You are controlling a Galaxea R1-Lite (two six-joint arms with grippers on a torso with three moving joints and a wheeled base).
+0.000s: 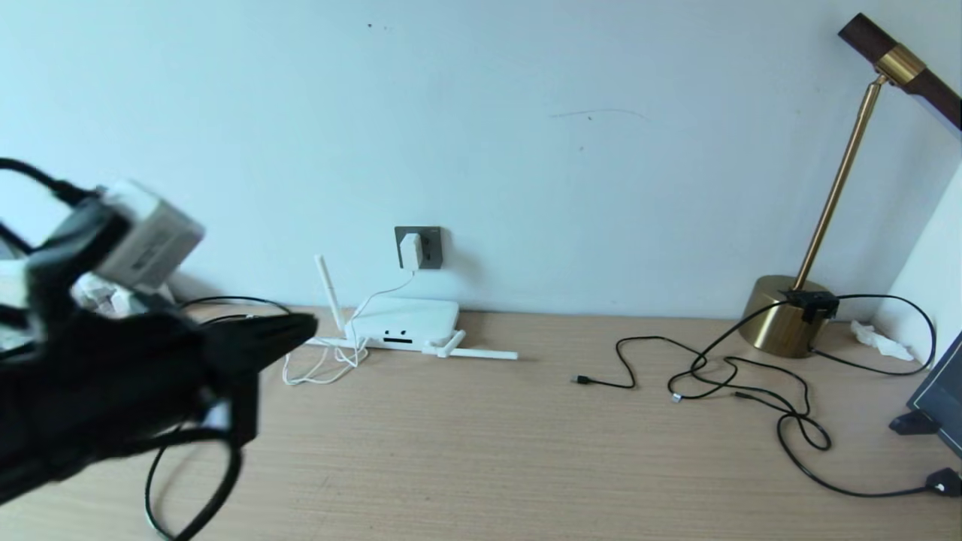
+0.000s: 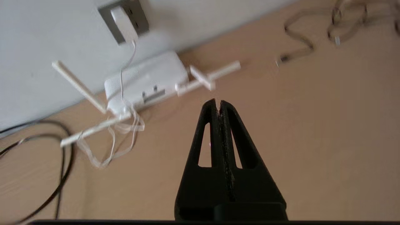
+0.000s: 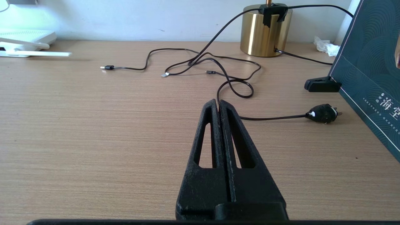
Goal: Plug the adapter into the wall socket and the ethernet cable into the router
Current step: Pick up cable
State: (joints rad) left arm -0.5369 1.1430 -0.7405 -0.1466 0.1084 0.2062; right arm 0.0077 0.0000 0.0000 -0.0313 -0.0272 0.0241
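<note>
Adapter [image 1: 410, 249] seated in wall socket [image 1: 428, 247], above router [image 1: 404, 321]. Left gripper [image 2: 218, 103] hovers near router, fingers pressed together, empty. Right gripper [image 3: 218, 102] likewise closed above desk [image 3: 93, 125].

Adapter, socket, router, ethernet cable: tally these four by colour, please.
White: 2 (adapter, router)
Grey: 1 (socket)
Black: 1 (ethernet cable)
Total: 4
</note>
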